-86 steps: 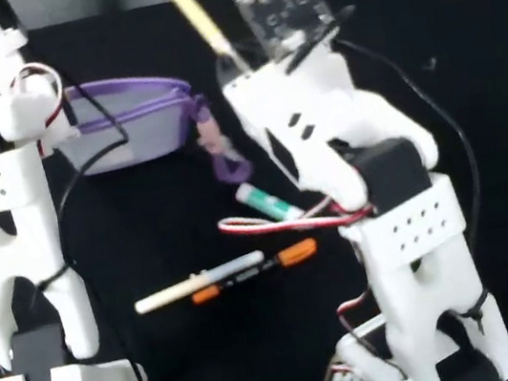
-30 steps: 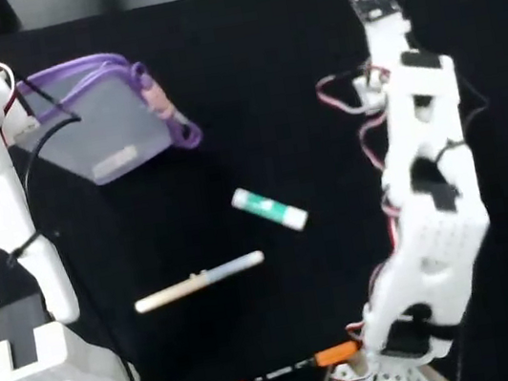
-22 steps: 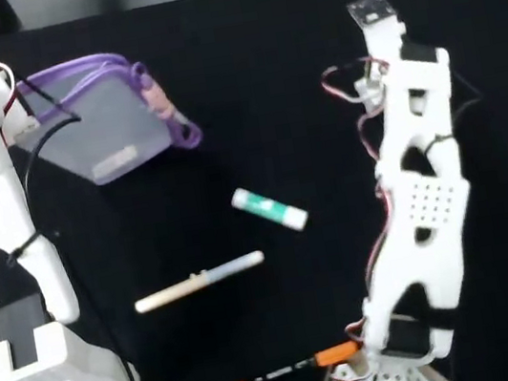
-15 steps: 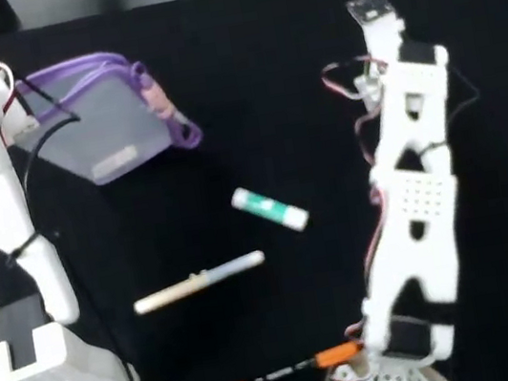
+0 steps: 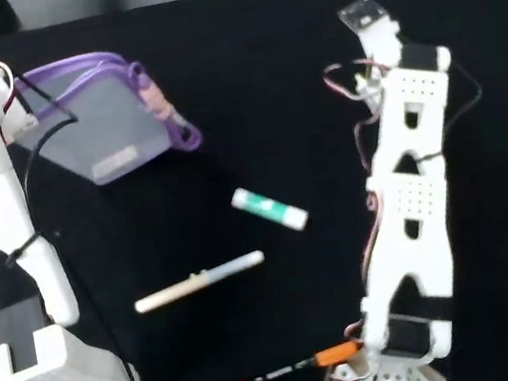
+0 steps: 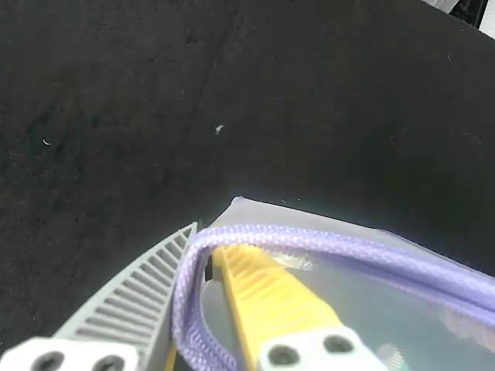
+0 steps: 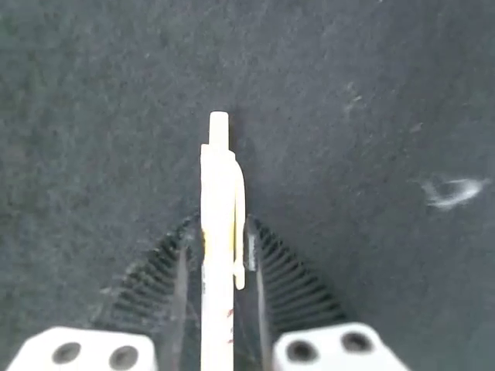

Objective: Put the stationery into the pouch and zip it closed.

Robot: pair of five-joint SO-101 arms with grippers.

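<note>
Right gripper (image 7: 218, 230) — clamping pen (image 7: 219, 174) (wrist view).

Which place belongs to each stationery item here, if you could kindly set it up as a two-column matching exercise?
Things:
1. pouch
2. glue stick
3. orange pen
4. yellow pen

Places:
A. clamped in the right gripper
B. gripped at its purple rim by the left gripper
C. lying at the near edge of the table, by the arm bases
D. lying loose mid-table, between the two arms

Pairs: 1-B, 2-D, 3-C, 4-A
</note>
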